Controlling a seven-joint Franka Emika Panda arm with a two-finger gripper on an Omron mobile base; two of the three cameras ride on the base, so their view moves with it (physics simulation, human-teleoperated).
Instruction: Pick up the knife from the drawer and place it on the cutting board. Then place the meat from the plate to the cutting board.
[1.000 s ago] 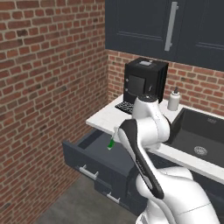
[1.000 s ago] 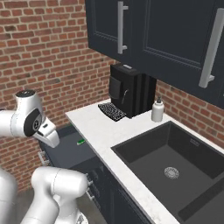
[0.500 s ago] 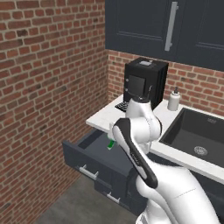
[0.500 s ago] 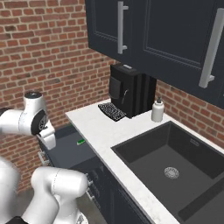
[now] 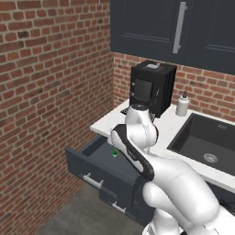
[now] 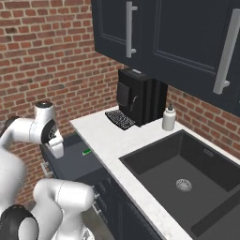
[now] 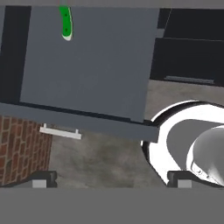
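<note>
1. Drawer [image 5: 94, 163]: pulled out, lower left of left base view, below counter [image 5: 170, 127].
2. Knife [image 7: 65, 22]: in drawer, top left of hand view.
3. Sink [image 6: 187, 173]: right of counter.

The drawer [image 6: 77, 159] stands pulled out below the white bench [image 6: 108, 140]. A small green knife [image 6: 86, 151] lies inside it, near the bench edge. The white arm [image 6: 40, 131] hangs over the drawer. A black coffee machine [image 6: 140, 101] stands on the bench, beside the sink [image 6: 183, 173].
</note>
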